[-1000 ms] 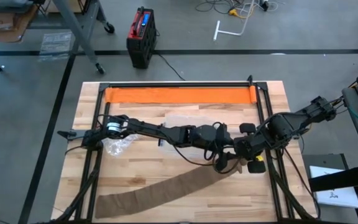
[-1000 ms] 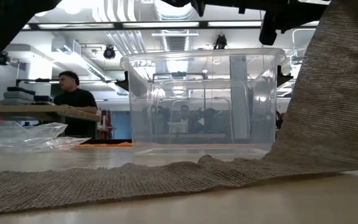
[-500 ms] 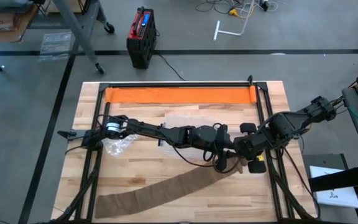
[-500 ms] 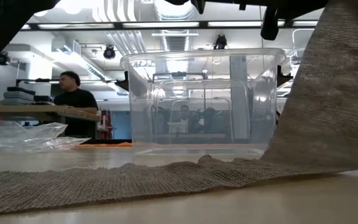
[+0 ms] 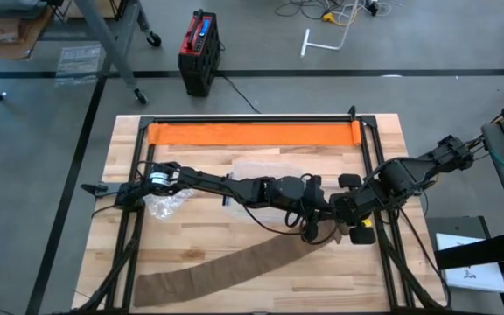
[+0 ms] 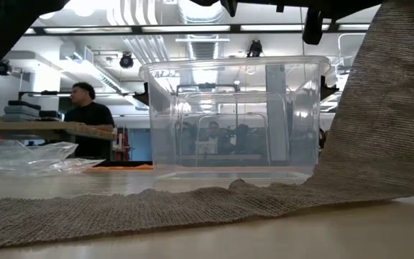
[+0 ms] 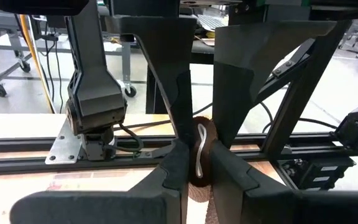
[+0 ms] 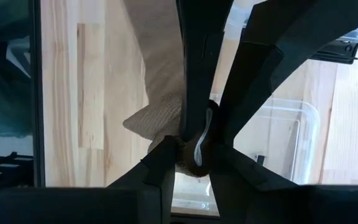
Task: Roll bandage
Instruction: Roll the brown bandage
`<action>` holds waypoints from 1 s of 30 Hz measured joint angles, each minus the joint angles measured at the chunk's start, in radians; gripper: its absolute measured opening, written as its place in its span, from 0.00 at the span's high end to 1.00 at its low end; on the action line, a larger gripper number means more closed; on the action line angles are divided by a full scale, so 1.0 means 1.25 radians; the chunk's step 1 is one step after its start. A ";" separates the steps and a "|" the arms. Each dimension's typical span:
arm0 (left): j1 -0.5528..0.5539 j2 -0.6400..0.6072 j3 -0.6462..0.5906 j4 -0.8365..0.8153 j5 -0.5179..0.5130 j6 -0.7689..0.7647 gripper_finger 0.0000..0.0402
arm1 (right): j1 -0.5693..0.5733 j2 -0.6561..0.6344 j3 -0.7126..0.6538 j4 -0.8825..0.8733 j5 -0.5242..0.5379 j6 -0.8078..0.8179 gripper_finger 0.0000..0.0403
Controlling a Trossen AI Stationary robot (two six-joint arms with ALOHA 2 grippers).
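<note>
Left claw (image 7: 199,163) pinching the rolled end of the bandage (image 5: 234,262), narrow. Right claw (image 8: 197,152) meeting it from the opposite side, narrow too, gripping the same small roll (image 8: 194,155). Hanging from between the claws and trailing down and away onto the tabletop (image 5: 199,236), the loose tail lying flat. Judging it soft, light, stretchy weave: likely sagging and slipping, so best gripping at the roll's edges, keeping the tail taut. Beyond both claws, a clear plastic box (image 6: 232,119); farther still, an orange strip (image 5: 252,133).
</note>
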 joint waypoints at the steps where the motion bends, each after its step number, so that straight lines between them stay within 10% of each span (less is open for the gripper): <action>1: 0.000 0.000 0.000 0.000 0.000 0.000 0.90 | 0.000 0.000 0.000 0.000 0.000 0.000 0.80; 8: 0.001 -0.009 0.000 -0.017 -0.001 0.008 0.91 | -0.001 -0.001 0.008 -0.015 0.005 0.079 0.79; 17: -0.001 -0.049 -0.001 -0.083 0.001 0.045 0.91 | 0.006 -0.039 0.032 -0.052 0.032 0.165 0.54; 30: 0.003 -0.136 0.001 -0.105 0.001 0.102 0.91 | 0.333 -0.173 -0.081 0.001 0.416 0.486 0.34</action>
